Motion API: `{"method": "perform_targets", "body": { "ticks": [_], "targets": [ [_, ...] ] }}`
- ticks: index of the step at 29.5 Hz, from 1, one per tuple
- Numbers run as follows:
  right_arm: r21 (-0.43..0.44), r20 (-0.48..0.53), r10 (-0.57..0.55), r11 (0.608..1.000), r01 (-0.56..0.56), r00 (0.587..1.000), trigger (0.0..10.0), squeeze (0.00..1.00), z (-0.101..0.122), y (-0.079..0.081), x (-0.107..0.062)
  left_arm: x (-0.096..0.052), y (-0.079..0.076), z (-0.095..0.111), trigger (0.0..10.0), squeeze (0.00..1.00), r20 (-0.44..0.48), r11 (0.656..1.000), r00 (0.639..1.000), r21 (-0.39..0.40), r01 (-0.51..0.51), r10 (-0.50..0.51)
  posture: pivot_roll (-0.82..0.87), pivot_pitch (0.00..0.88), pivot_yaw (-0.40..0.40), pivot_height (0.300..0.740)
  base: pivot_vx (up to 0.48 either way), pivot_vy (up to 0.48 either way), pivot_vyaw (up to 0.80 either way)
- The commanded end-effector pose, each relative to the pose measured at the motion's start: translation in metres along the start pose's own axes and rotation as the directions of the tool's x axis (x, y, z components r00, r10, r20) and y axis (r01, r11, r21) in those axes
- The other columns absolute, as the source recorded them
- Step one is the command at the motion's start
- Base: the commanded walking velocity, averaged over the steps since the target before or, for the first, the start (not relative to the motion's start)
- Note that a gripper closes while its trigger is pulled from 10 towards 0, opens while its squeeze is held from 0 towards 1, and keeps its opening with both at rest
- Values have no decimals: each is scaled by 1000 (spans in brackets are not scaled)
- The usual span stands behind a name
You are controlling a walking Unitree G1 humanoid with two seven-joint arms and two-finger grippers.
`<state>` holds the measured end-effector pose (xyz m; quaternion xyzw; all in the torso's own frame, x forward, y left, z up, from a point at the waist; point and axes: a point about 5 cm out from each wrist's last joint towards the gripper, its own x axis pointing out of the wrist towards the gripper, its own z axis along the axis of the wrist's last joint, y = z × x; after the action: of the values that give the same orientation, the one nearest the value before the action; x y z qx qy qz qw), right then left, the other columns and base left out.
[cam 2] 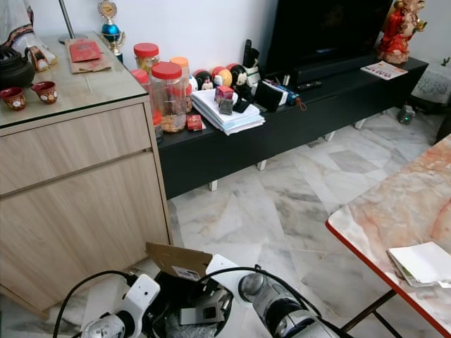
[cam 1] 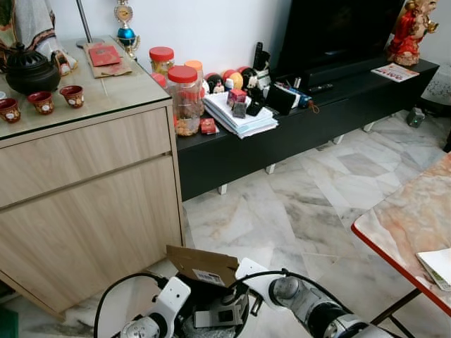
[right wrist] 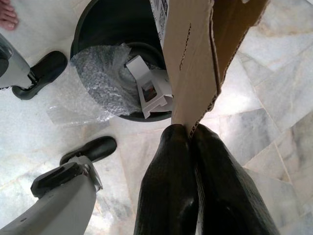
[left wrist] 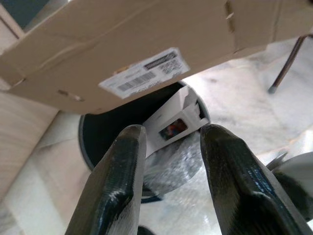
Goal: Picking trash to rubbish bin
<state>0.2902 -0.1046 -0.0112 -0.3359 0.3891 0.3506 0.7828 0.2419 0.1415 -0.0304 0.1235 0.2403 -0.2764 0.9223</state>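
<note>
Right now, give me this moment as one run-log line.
right gripper: shut on cardboard piece | position: above black bin | left gripper: open, empty | bin: bubble wrap, white box

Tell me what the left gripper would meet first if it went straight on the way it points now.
Probably the cardboard piece held by the right gripper; the left gripper points at the cardboard. Depth is unclear.

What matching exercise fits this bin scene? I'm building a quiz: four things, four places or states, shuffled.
Things:
1. cardboard piece
2. bubble wrap
3. left claw
4. white carton

Places or states:
A. open, above the rubbish bin
B. pinched in the right claw
C. draped over the bin's rim
D. lying inside the bin

Pairs: 1-B, 2-C, 3-A, 4-D
</note>
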Motion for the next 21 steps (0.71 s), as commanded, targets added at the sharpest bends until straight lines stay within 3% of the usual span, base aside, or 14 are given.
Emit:
{"method": "perform_targets", "body": {
  "ticks": [1,18,19,20,21],
  "targets": [
    [-18,8,-4,1000,4,1000,10000,0,4,-3,-1,-1,-4,-1,10000,0,2,999,999,7,38,-38,4,78,-110,740,0,0,0],
    [-40,-2,-2,999,2,1000,10000,0,4,-2,-1,-4,-3,-2,10000,0,-1,998,998,-9,58,-58,6,78,-108,740,0,0,0],
    [-41,-6,-6,999,6,1000,10000,737,3,-3,-1,-4,-3,-2,10000,0,-2,998,998,-9,59,-59,6,78,-108,740,0,0,0],
    [-41,-6,-6,999,6,1000,10000,1000,3,-3,-1,-4,-3,-2,10000,0,-2,998,998,-9,59,-59,6,78,-108,740,0,0,0],
    [-40,-6,-6,999,5,1000,10000,1000,2,-3,-1,-4,-3,-2,10000,0,-3,998,998,-9,58,-58,6,78,-108,740,0,0,0]
  ]
}}
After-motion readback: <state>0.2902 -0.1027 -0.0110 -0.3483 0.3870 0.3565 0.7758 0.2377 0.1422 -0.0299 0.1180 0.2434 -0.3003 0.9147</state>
